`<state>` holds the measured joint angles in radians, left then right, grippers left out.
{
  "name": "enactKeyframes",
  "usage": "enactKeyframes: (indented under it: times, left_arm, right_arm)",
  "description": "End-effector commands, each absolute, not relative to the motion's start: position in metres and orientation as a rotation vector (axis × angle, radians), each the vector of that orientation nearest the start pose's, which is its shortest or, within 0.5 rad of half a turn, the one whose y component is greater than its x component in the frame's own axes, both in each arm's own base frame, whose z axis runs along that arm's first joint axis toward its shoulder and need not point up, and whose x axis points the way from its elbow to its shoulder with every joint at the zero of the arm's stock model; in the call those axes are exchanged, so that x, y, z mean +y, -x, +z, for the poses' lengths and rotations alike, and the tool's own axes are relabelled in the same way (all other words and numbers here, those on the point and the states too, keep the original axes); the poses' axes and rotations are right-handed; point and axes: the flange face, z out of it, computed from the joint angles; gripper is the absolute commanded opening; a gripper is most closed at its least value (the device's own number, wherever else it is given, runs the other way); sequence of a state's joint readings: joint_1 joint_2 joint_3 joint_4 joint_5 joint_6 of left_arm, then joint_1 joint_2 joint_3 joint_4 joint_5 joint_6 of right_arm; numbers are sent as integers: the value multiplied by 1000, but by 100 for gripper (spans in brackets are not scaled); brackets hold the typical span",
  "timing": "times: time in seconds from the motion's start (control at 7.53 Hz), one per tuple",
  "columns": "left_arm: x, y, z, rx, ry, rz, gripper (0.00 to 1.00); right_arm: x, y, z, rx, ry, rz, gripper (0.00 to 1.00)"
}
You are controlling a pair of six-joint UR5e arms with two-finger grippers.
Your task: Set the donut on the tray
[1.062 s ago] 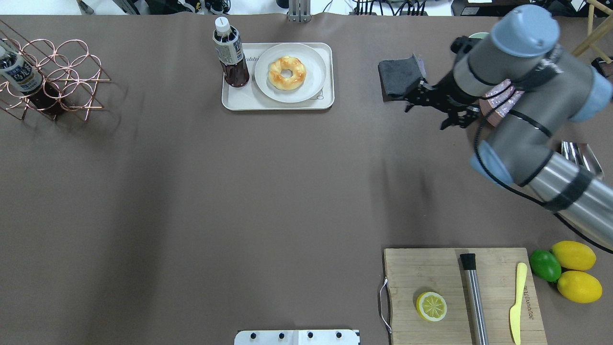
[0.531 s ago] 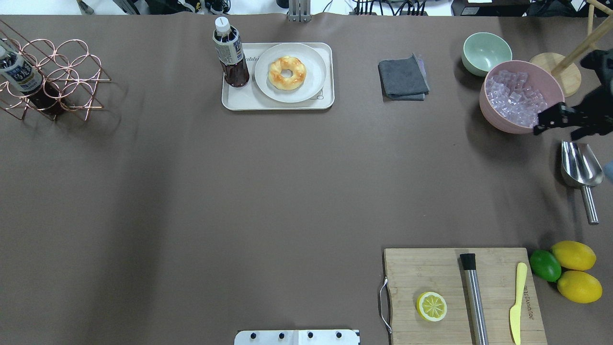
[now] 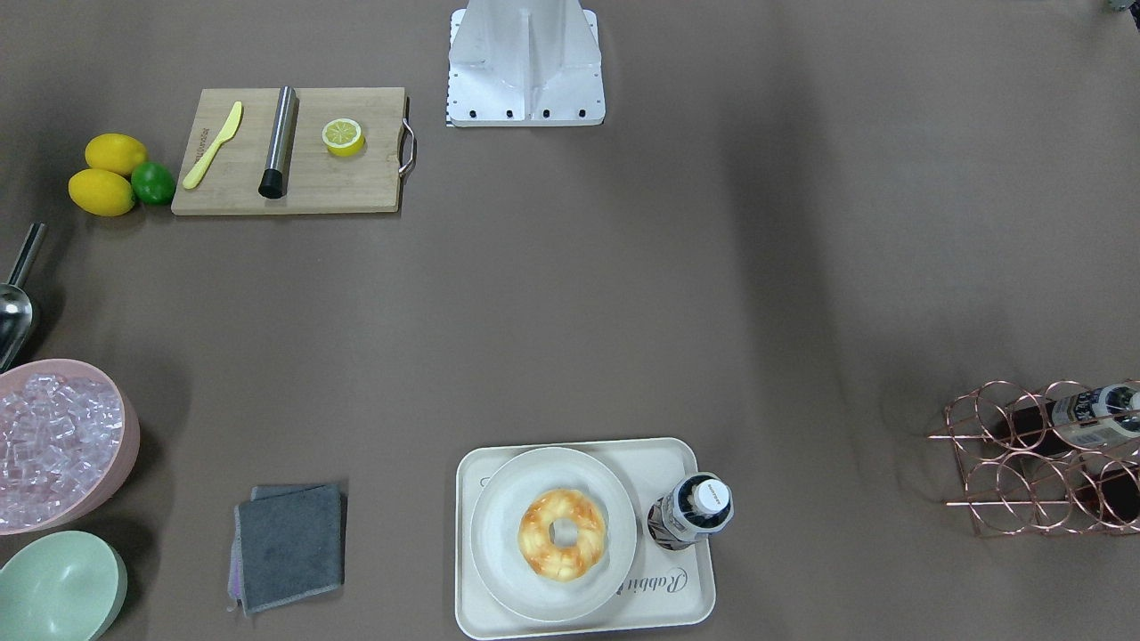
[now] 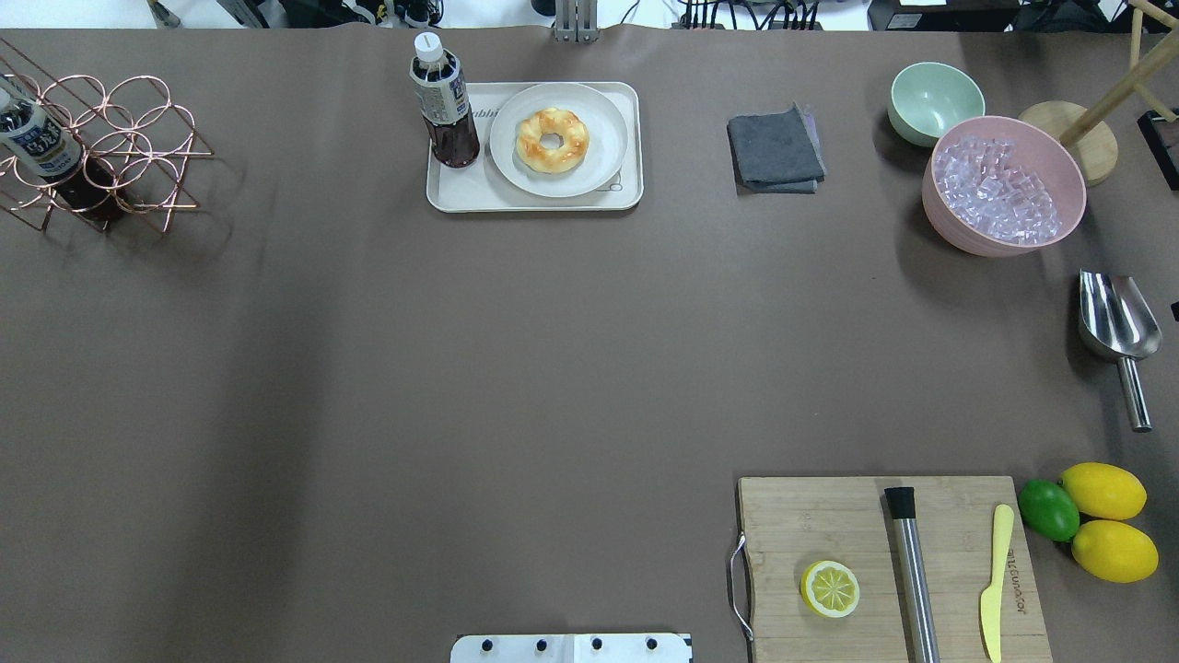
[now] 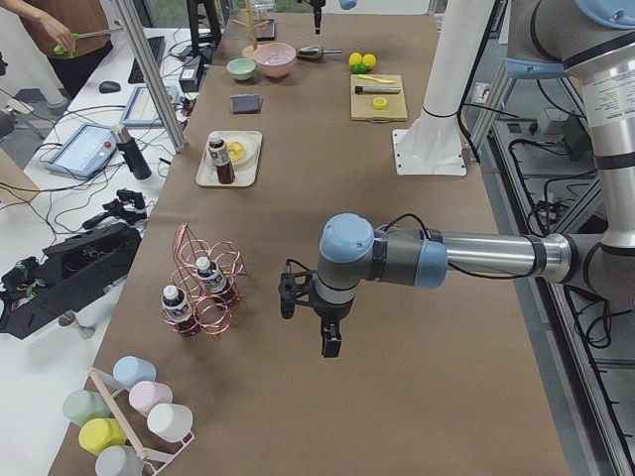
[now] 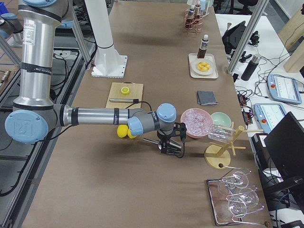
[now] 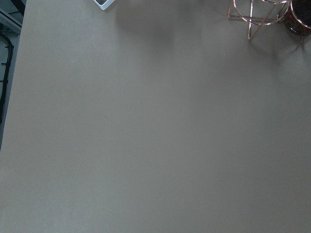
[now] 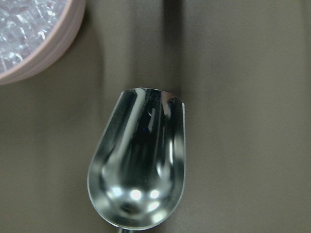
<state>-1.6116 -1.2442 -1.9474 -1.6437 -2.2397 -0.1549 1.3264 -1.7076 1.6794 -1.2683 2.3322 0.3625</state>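
The golden glazed donut [image 4: 552, 140] lies on a round off-white plate [image 4: 599, 157], which stands on the cream tray [image 4: 534, 201] at the table's far middle. The front-facing view shows the donut [image 3: 563, 534], the plate [image 3: 499, 534] and the tray [image 3: 686, 614] too. Neither gripper is near them. My left gripper [image 5: 308, 322] hangs over bare table beyond the copper rack. My right gripper [image 6: 172, 151] hangs over the metal scoop [image 8: 138, 160] by the ice bowl. Both show only in the side views, so I cannot tell whether they are open or shut.
A dark drink bottle [image 4: 442, 101] stands on the tray's left part. A grey cloth [image 4: 776, 147], a pink bowl of ice [image 4: 1004, 184] and a green bowl [image 4: 930, 97] lie to the right. A cutting board [image 4: 829, 516] holds a halved lemon [image 4: 830, 588]. A copper rack [image 4: 101, 147] stands far left.
My right arm has drawn back to the right, from over the grey cloth and bowls out of the overhead view. The donut, plate and tray have not moved.
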Motion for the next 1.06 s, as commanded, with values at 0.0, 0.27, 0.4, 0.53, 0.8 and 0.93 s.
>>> enactKeyframes:
  times: [0.0,0.27,0.4,0.53,0.8,0.93]
  left_arm:
    - [-360,86,611,674,-77,-147,98]
    - [-360,86,611,674,-77,-147,98]
    - [-361,86,611,676,-78,-147,98]
    - [-361,85,611,676,-77,-144,98]
    - [-363,76,610,677,-54,-125,98]
    - [-366,73,608,679,-49,-120,98]
  right_arm:
    - [-441,26,661,-785,-23,-9,100]
    - [-444,11,665,-777,-8,14,100]
    - [-443,4,668,-772,-17,-14,100]
    - [-442,-1,669,-769,-15,-10,100]
    - [-439,-8,675,-743,-27,-24,100]
    - [-439,-11,675,-741,-29,-19,100]
